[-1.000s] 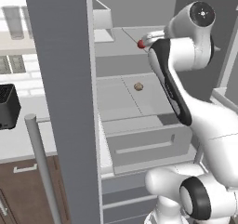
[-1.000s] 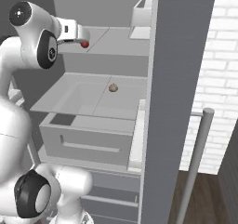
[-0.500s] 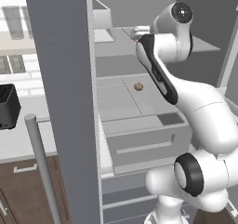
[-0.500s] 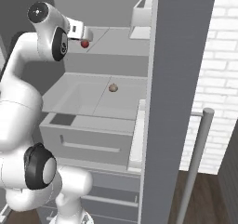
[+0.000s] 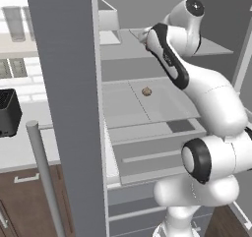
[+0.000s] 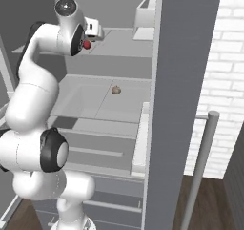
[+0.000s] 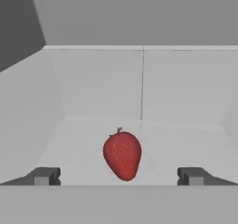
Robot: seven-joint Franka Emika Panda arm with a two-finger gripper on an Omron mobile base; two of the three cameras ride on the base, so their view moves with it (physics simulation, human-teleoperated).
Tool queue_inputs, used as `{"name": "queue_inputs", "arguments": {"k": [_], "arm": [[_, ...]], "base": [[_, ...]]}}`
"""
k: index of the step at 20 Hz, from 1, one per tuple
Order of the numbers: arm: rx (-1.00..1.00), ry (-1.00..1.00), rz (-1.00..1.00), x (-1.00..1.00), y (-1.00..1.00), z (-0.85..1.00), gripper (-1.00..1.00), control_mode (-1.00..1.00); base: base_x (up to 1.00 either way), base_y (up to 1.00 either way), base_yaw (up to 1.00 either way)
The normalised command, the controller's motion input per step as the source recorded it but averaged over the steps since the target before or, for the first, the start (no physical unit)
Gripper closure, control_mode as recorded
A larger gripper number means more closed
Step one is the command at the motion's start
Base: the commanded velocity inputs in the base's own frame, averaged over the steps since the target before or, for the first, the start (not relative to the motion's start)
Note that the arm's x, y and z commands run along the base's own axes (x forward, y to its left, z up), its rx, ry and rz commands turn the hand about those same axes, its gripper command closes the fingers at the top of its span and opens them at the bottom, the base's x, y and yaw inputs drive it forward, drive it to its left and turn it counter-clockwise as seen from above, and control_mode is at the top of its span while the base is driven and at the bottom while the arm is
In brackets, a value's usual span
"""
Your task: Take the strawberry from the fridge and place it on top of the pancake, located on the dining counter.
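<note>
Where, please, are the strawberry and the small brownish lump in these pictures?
strawberry (image 7: 122, 155), hand view, middle of its red body.
brownish lump (image 6: 116, 90), right base view, its centre on the lower fridge shelf.

The fridge door is showing a matt, flat grey finish; its handle is reading as smooth grey metal; the shelves are appearing pale, smooth and matt; the strawberry is presenting a red skin speckled with small seeds; the floor is looking like dark wood; the wall is showing white brick.

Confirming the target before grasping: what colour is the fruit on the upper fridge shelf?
Bright red; the strawberry shows best in the hand view.
</note>
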Motion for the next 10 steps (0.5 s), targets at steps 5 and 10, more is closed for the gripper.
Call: {"name": "queue_inputs", "arguments": {"k": [5, 10], "arm": [[-0.04, 0.09, 0.00, 0.24, 0.03, -0.03, -1.00, -1.00], [-0.03, 0.05, 0.00, 0.01, 0.00, -0.17, -1.00, -1.00]], "base": [[0.00, 0.00, 0.00], [0.00, 0.00, 0.00]]}}
